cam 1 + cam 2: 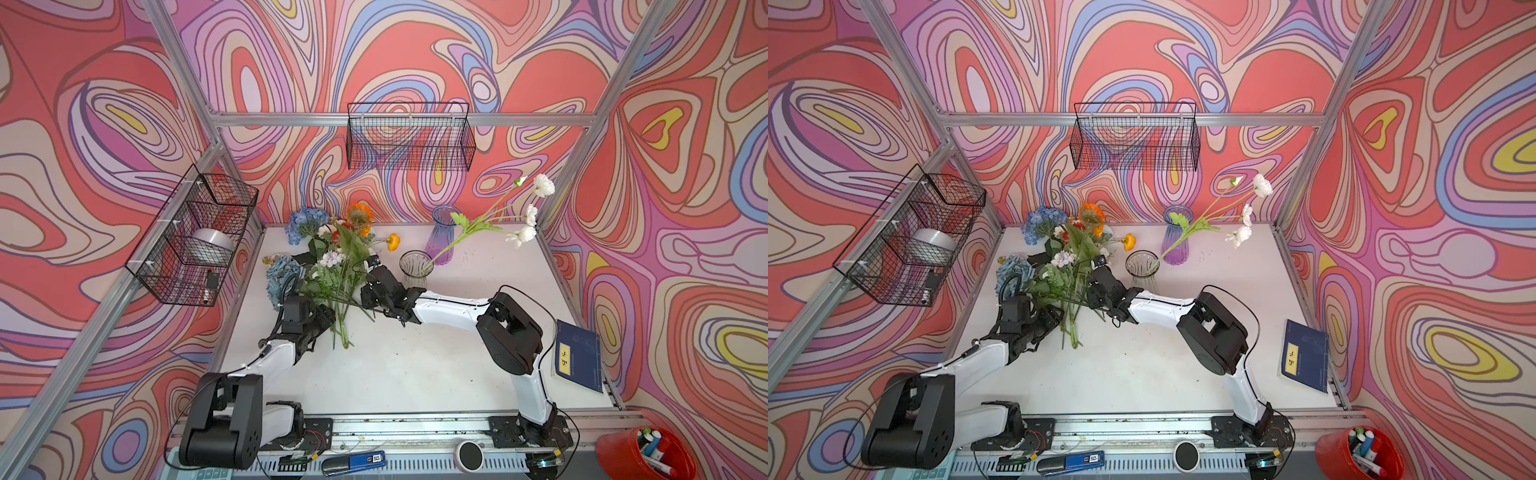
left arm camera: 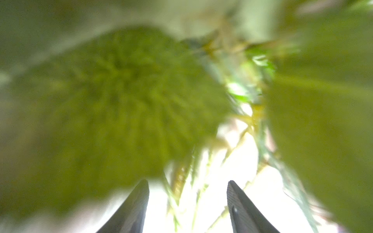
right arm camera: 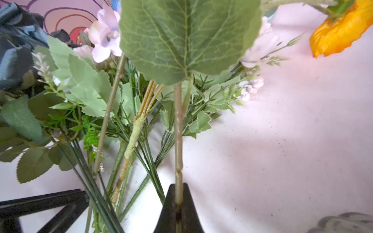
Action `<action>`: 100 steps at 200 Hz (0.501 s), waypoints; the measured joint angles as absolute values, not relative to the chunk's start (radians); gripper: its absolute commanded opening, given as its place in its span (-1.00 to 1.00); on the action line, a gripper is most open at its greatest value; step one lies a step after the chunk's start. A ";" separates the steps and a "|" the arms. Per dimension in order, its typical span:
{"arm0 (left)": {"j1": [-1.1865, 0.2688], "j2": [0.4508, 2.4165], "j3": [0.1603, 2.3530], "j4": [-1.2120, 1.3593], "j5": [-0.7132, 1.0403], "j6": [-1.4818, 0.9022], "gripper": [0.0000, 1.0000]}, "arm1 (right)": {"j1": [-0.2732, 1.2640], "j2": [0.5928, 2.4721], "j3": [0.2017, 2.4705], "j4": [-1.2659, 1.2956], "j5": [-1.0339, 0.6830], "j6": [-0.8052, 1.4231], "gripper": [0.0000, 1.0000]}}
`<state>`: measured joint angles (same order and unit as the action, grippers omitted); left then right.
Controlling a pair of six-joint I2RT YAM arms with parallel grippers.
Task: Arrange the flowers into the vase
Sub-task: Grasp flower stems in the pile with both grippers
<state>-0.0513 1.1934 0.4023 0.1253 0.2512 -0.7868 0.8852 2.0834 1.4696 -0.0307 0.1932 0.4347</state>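
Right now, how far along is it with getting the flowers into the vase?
One white spray already leans in the clear vase. The right gripper pinches a leafy stem; the left gripper is open. The other flowers, blue, orange and lilac, lie heaped on the table.

Swirly pink walls [image 1: 415,50], white tabletop [image 1: 415,365]

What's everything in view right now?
loose flowers: one bunch, mixed colours, table left-centre
white spray: one, in clear vase
clear vase: one, table centre
purple vase: one, behind clear vase
wire baskets: two, black, on walls
silver tin: one, left basket
book: one, blue, table's right edge
cup: one, red, front right
left gripper: open, among leaves
right gripper: shut on leafy stem
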 measured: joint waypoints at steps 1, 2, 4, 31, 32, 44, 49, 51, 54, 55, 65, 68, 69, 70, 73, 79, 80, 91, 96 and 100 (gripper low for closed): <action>-0.051 1.185 0.402 0.123 0.253 -0.786 0.32 | 0.885 2.083 1.470 -0.031 0.194 0.434 -1.00; -0.051 1.181 0.402 0.121 0.255 -0.786 0.32 | 0.885 2.083 1.469 -0.031 0.194 0.434 -1.00; -0.051 1.172 0.401 0.117 0.258 -0.787 0.31 | 0.885 2.083 1.468 -0.032 0.194 0.433 -1.00; -0.051 1.051 0.400 0.057 0.284 -0.778 0.14 | 0.885 2.085 1.465 -0.042 0.185 0.428 -1.00; -0.052 1.044 0.400 0.051 0.284 -0.776 0.14 | 0.885 2.085 1.465 -0.042 0.183 0.428 -1.00; -0.052 0.944 0.399 0.009 0.276 -0.760 0.08 | 0.885 2.087 1.465 -0.045 0.170 0.427 -1.00; -0.052 0.911 0.400 0.009 0.271 -0.752 0.06 | 0.885 2.089 1.465 -0.045 0.164 0.427 -1.00; -0.052 0.898 0.402 0.010 0.271 -0.748 0.06 | 0.885 2.089 1.465 -0.045 0.162 0.427 -1.00; -0.052 0.885 0.405 0.010 0.268 -0.743 0.05 | 0.885 2.089 1.465 -0.044 0.159 0.427 -0.98; -0.052 0.882 0.405 0.010 0.268 -0.741 0.05 | 0.885 2.090 1.464 -0.044 0.157 0.427 -0.98; -0.052 0.864 0.418 0.023 0.264 -0.722 0.01 | 0.885 2.090 1.458 -0.043 0.147 0.427 -0.97; -0.052 0.865 0.423 0.028 0.264 -0.715 0.00 | 0.885 2.090 1.457 -0.042 0.144 0.427 -0.97; -0.052 0.866 0.424 0.029 0.264 -0.713 -0.01 | 0.885 2.090 1.456 -0.041 0.142 0.427 -0.97; -0.052 0.867 0.426 0.030 0.264 -0.712 -0.01 | 0.884 2.090 1.455 -0.041 0.141 0.427 -0.97; -0.052 0.875 0.431 0.038 0.265 -0.705 -0.02 | 0.884 2.090 1.453 -0.040 0.138 0.427 -0.98; -0.052 0.892 0.440 0.056 0.268 -0.694 -0.04 | 0.884 2.090 1.450 -0.040 0.132 0.427 -0.99; -0.052 0.895 0.442 0.057 0.268 -0.692 -0.04 | 0.884 2.090 1.449 -0.040 0.131 0.427 -0.99; -0.052 0.947 0.461 0.089 0.278 -0.672 -0.06 | 0.884 2.090 1.447 -0.040 0.121 0.427 -1.00; -0.052 0.975 0.469 0.105 0.285 -0.663 -0.07 | 0.884 2.090 1.447 -0.039 0.115 0.427 -1.00; -0.052 1.004 0.479 0.116 0.290 -0.653 -0.07 | 0.884 2.090 1.447 -0.039 0.112 0.427 -1.00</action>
<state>-0.0517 1.0042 0.4786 0.1158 0.2897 -0.6529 0.8841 2.0895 1.4467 -0.0391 0.1123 0.4267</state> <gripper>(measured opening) 0.475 0.059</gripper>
